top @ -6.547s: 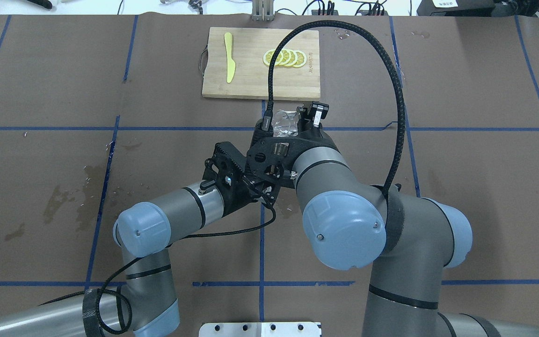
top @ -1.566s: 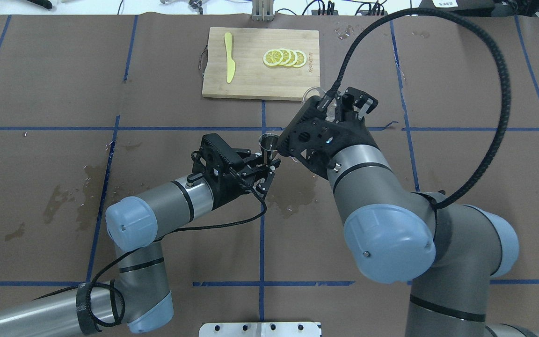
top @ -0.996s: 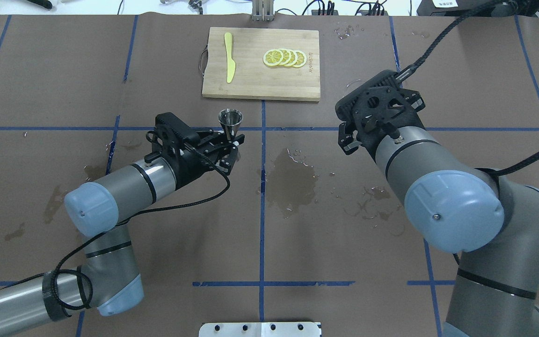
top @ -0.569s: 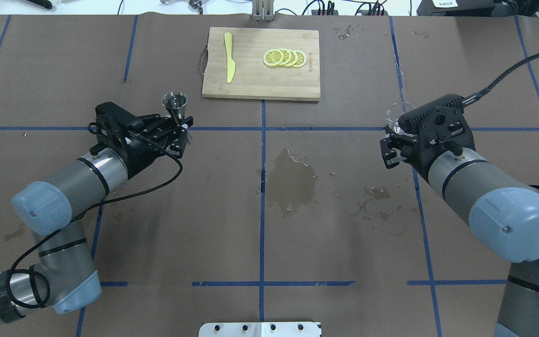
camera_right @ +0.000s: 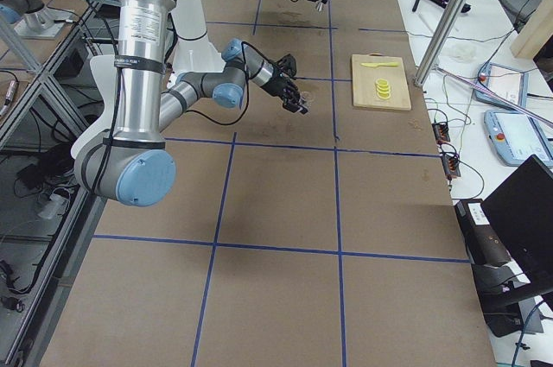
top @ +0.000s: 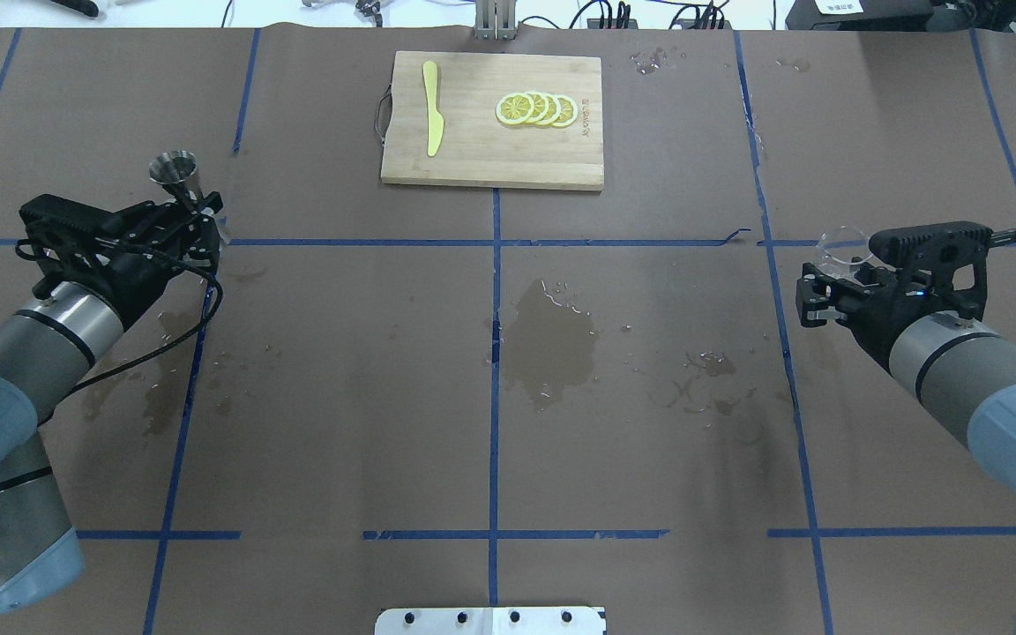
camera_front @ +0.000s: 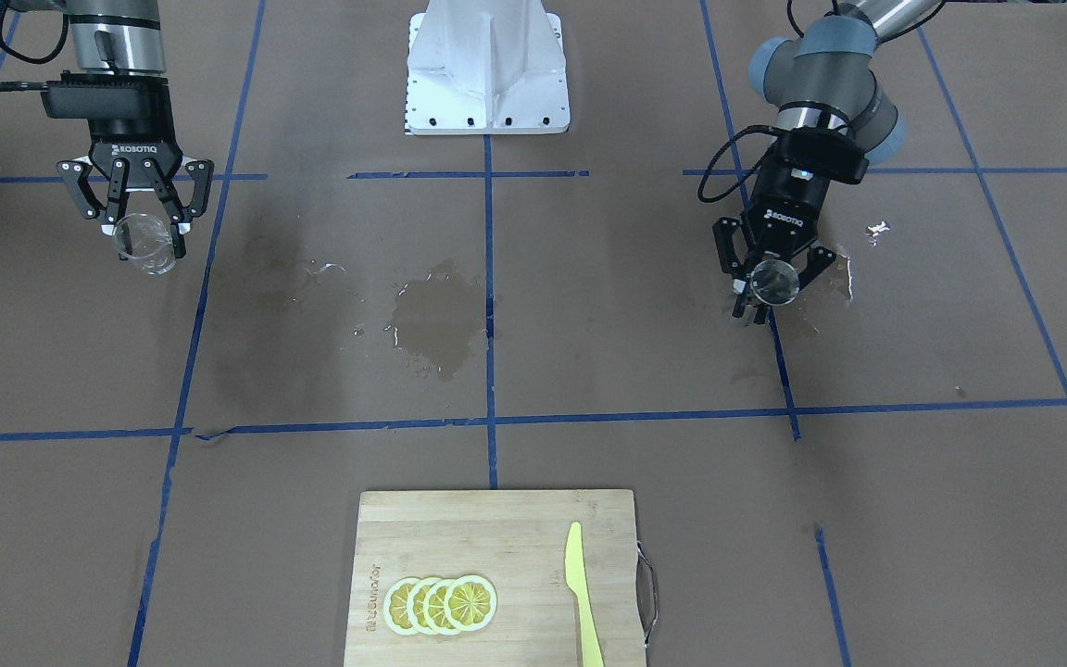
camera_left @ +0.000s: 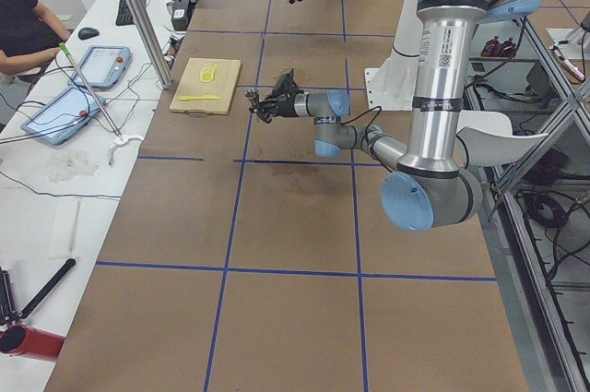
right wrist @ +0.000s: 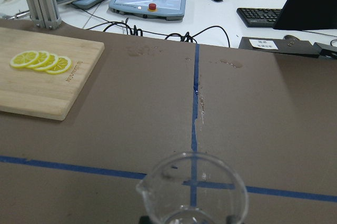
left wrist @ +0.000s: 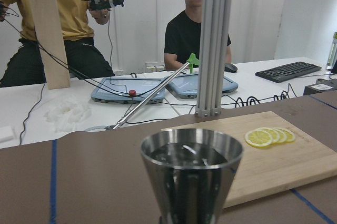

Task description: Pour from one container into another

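My left tool is clamped on an upright conical stainless-steel measuring cup. My right tool is clamped on an upright clear glass spouted beaker. A wet patch on the brown counter lies between the two tools.

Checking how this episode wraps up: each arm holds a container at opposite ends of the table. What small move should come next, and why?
Probably move the left end effector further out to the side, then lower it to stand the steel jigger on the table. The jigger seems to hold liquid, the glass beaker in the right end effector looks empty, and they are far apart, so pouring appears finished.
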Controlling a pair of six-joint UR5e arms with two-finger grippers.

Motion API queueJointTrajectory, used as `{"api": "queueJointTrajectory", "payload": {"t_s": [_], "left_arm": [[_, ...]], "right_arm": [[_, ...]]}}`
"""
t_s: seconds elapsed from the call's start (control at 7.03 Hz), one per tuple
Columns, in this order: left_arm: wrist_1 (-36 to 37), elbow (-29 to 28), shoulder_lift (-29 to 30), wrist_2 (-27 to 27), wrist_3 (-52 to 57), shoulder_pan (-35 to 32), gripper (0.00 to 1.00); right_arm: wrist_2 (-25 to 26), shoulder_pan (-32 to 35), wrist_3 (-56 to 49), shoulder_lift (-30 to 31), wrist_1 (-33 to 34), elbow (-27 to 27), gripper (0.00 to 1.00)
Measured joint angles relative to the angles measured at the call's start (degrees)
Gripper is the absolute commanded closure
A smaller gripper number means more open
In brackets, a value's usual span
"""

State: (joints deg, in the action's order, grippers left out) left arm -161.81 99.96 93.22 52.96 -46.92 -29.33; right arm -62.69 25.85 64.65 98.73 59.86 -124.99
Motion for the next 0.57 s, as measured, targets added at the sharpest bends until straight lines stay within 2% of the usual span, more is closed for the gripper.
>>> {"api": "queueJointTrajectory", "payload": {"t_s": [0.28,0.57], "left_arm": [[-0.05,0.31,-5.26,-7.86,-5.62,0.05,1.0],[-0.02,-0.8,-8.64,-15.05,-12.49,2.2,1.0]], "right_arm": [[-0.06,0.2,1.37,3.44,-12.49,5.16,1.0],[0.03,0.2,1.54,5.24,-18.63,8.29,1.0]]}}
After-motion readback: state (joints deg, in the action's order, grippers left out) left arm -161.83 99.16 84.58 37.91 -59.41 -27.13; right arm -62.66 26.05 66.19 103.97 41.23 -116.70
